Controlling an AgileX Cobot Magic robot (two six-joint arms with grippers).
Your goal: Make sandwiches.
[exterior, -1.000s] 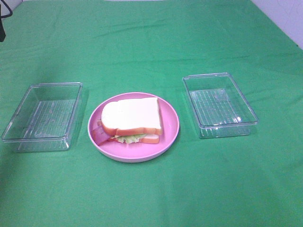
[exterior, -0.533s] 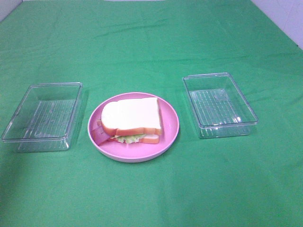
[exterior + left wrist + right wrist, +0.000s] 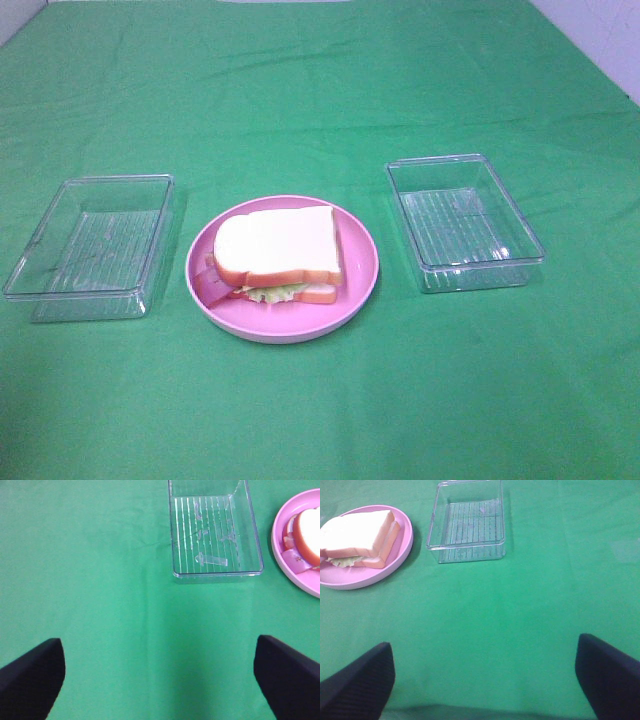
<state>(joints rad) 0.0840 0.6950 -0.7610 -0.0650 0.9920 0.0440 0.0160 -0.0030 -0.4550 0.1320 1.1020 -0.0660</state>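
Left end effector [image 3: 159, 680] open; one sandwich [image 3: 278, 255], two clear boxes [image 3: 88, 245].

- The setting looked like a staged robot test bench, not a real kitchen.
- A plain green cloth [image 3: 320, 80] covered the whole table.
- A toy sandwich [image 3: 279, 254] sat on a pink plastic plate [image 3: 362, 262].
- Two clear plastic boxes [image 3: 88, 245] [image 3: 463, 221] flanked it.
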